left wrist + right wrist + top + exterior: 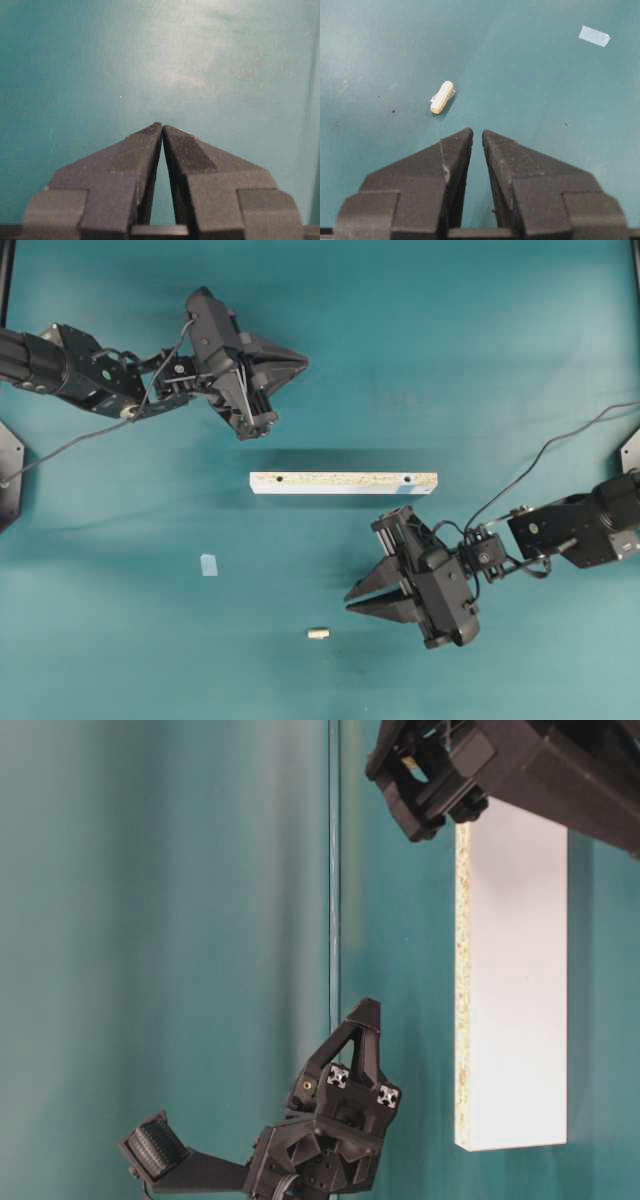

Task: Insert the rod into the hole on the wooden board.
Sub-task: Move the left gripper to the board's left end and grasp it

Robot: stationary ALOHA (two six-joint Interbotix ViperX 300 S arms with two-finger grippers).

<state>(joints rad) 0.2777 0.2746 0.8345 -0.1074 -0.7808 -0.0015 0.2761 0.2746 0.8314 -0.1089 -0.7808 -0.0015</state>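
The wooden board (343, 482) stands on edge at the table's centre, long side running left to right, and shows again in the table-level view (515, 980). One of its two holes sits by the blue-smudged right end. The rod (318, 633) rests alone on the mat near the front, and lies just ahead and left of the jaws in the right wrist view (442, 97). My right gripper (349, 603) (477, 131) hovers just right of the rod, shut to a sliver and holding nothing. My left gripper (305, 362) (162, 125) hangs behind the board, shut and empty.
A pale-blue tape square (208, 564) (594, 36) lies on the teal mat (520, 340) left of the rod. Black mounts stand at the left edge (8, 475) and right edge (630, 450) of the table.
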